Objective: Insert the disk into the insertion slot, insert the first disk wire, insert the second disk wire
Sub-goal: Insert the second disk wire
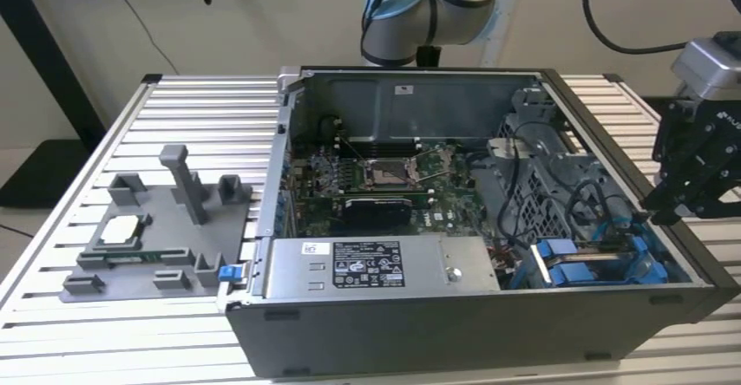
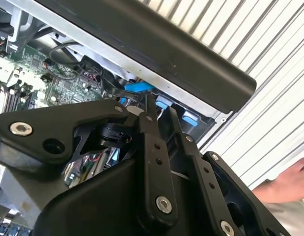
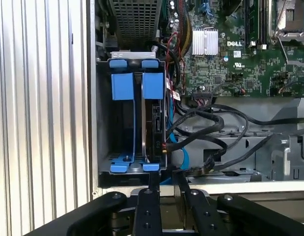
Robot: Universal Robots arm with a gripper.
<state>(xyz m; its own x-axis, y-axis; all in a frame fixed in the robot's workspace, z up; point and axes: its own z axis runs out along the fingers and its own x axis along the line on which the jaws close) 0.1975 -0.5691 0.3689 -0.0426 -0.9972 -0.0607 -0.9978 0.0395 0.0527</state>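
Jaws narrowly parted, nothing visible between them, over the case [image 3: 250,188] edge. Disk [image 3: 154,123] sits on edge in the insertion slot [image 3: 152,63] at that case corner. Wire step, I'd judge: come in square, clear of the black cables [image 3: 206,125].

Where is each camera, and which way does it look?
Exterior view: off the arm, looking down into the computer case; arm and gripper show.
First wrist view: on the wrist, looking past the gripper into the drive cage.
Second wrist view: on the wrist, looking along the gripper at the case rim; a hand shows.
Both wrist views show blue tabs.
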